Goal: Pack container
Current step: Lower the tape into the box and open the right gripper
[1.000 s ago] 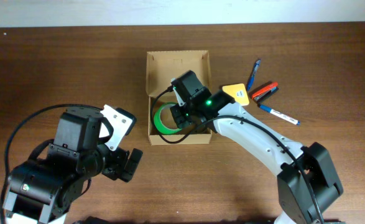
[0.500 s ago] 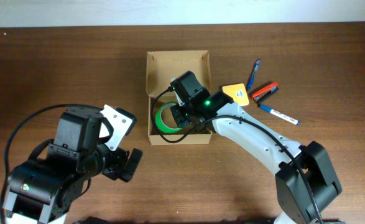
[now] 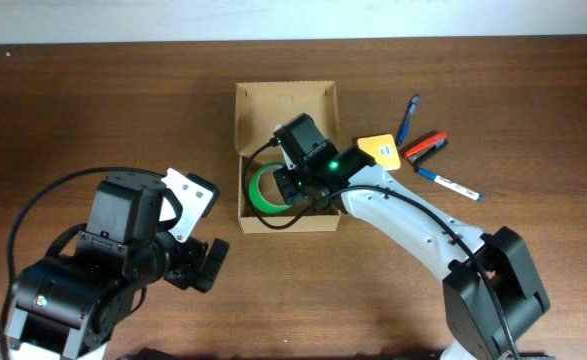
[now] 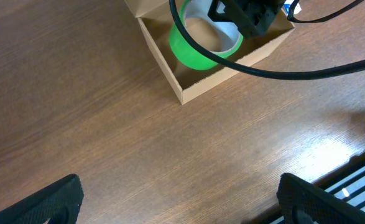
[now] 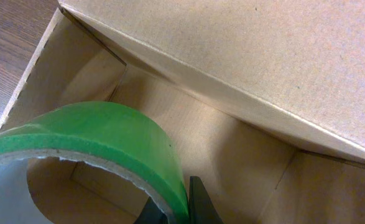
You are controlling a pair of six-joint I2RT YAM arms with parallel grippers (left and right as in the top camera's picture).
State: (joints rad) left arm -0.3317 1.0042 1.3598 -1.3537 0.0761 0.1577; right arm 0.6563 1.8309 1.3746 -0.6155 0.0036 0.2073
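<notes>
The container (image 3: 256, 107) is a tan cardboard box with its flap lid open at the far side, near the table's middle. My right gripper (image 3: 295, 186) reaches down into it, shut on a green tape roll (image 3: 263, 190). In the right wrist view the fingers (image 5: 181, 208) pinch the tape roll's wall (image 5: 107, 134) inside the box (image 5: 244, 56). My left gripper (image 4: 179, 199) is open and empty over bare table at the front left. The box (image 4: 188, 93) and tape roll (image 4: 191, 56) show at the top of its view.
To the right of the box lie a yellow sticky-note pad (image 3: 381, 148), a blue pen (image 3: 410, 118), a red marker (image 3: 425, 147) and a white pen (image 3: 449, 184). A black cable (image 4: 275, 68) hangs over the box's near corner.
</notes>
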